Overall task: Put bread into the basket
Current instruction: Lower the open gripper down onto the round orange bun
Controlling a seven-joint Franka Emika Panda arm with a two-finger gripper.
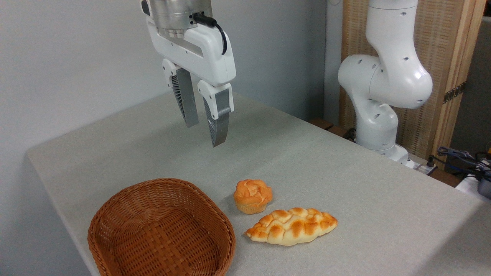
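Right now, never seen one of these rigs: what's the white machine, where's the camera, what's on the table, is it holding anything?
One picture, from a fixed camera looking down across the table from its near side. The white jointed machine is a robot arm; its base stands at the far right edge, and it reaches over so that its claw hangs above the table. The two fingers stand wide apart and hold nothing. On the table lie an empty wicker basket, a small round bun just to its right, and a longer braided loaf in front of the bun. Nothing is in the basket yet.
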